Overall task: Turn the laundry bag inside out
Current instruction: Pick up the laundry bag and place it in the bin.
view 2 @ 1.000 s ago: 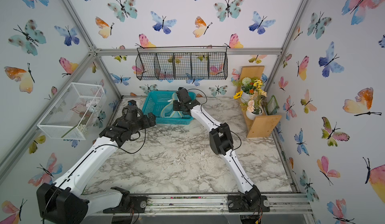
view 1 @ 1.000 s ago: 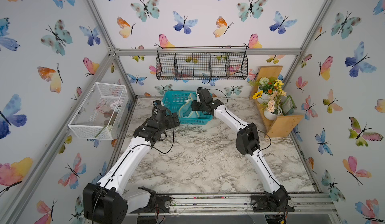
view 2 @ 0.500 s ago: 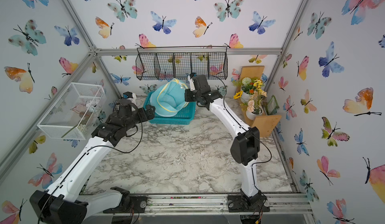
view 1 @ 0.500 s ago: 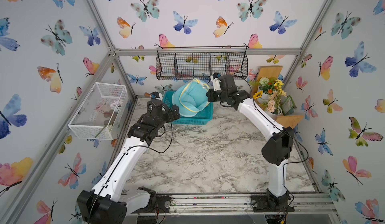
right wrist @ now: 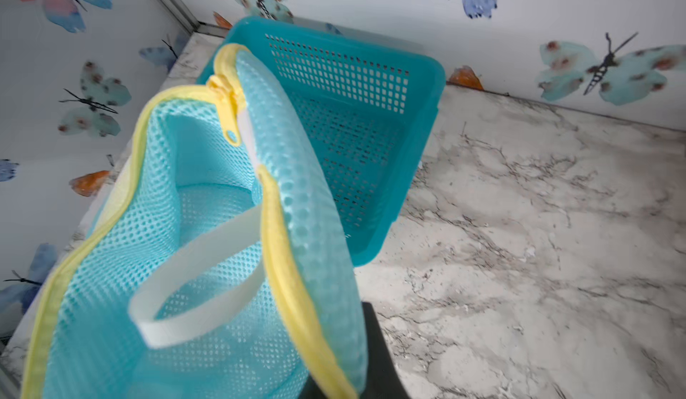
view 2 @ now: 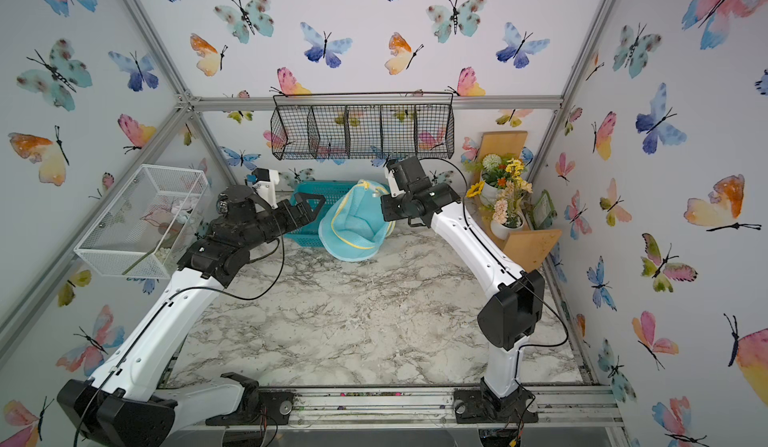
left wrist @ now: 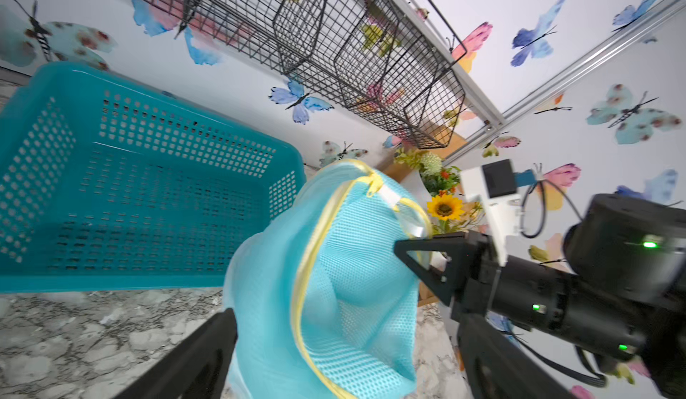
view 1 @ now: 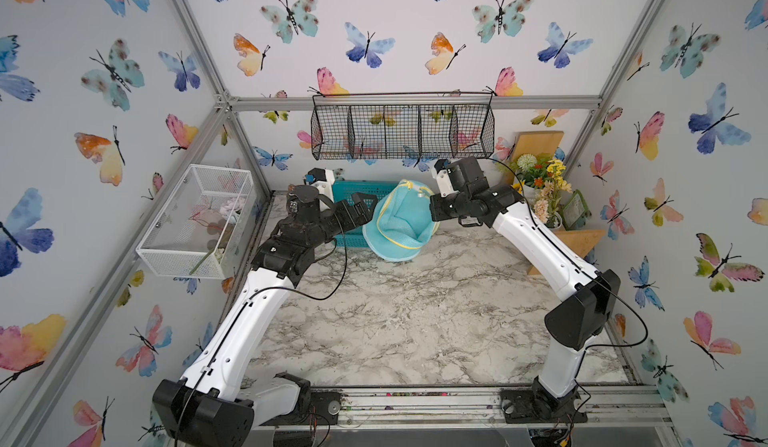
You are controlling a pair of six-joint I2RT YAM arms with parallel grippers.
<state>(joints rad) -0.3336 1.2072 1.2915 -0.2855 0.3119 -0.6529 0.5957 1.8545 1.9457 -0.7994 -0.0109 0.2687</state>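
Note:
The laundry bag [view 1: 401,222] [view 2: 357,226] is light-turquoise mesh with yellow piping. It hangs in front of the teal basket [view 1: 353,191] [view 2: 309,193], mouth facing up and forward, its lower edge close to the marble table. My right gripper [view 1: 432,212] [view 2: 384,210] [right wrist: 334,378] is shut on the bag's yellow rim [right wrist: 282,267], with a white ribbon loop [right wrist: 193,274] beside it. My left gripper [view 1: 368,210] [view 2: 313,212] [left wrist: 345,360] is open at the bag's left side. In the left wrist view the bag [left wrist: 334,285] sits between its spread fingers [left wrist: 200,356].
A black wire basket [view 1: 403,131] hangs on the back wall just above both grippers. A white wire box [view 1: 199,216] sticks out from the left wall. Flowers [view 1: 540,183] and a wooden shelf [view 1: 577,241] fill the back right corner. Bare marble table [view 1: 415,320] lies in front.
The right gripper closed on the bag in the basket, lifted it high, then brought it in front of the basket. The left gripper moved right, up to the bag.

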